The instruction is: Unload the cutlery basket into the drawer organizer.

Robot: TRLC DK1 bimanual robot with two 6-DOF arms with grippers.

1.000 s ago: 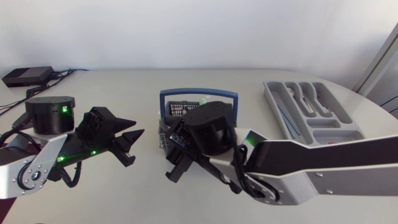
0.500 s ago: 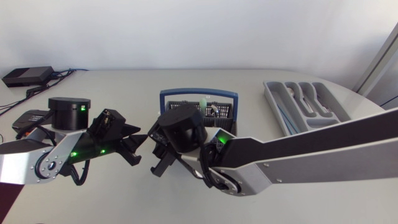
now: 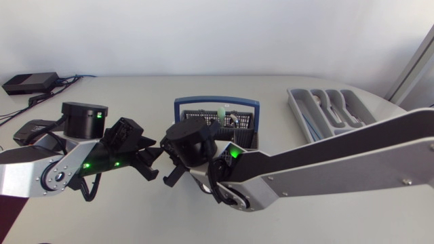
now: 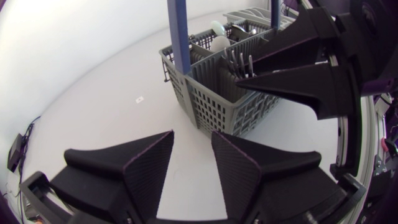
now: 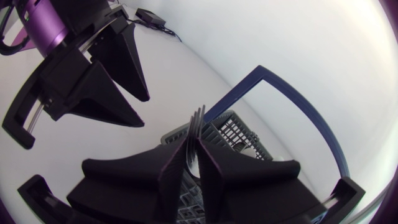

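My right gripper hangs just beside the near left corner of the grey plastic mesh cutlery basket with the blue hoop handle. Its fingers are pressed from both sides onto one metal fork, whose tines stick out past the fingertips. My left gripper sits further out from that same corner, nose to nose with the right one and very close to it. Its fingers stand spread with only bare table between them.

The strip on the left of the basket is crowded by both grippers. The white table lies open behind the basket to the far edge and in front of it to the near edge. To the basket's right a clear stretch of tabletop runs to the grey moulded drawer organizer, well apart and close to the table's curved right edge.

I count one basket, one organizer and one fork in hand. Two pale rounded ends stand in the basket's far compartments. Cutlery lies in the organizer's slots, but I cannot count it. A black box lies far to the basket's left
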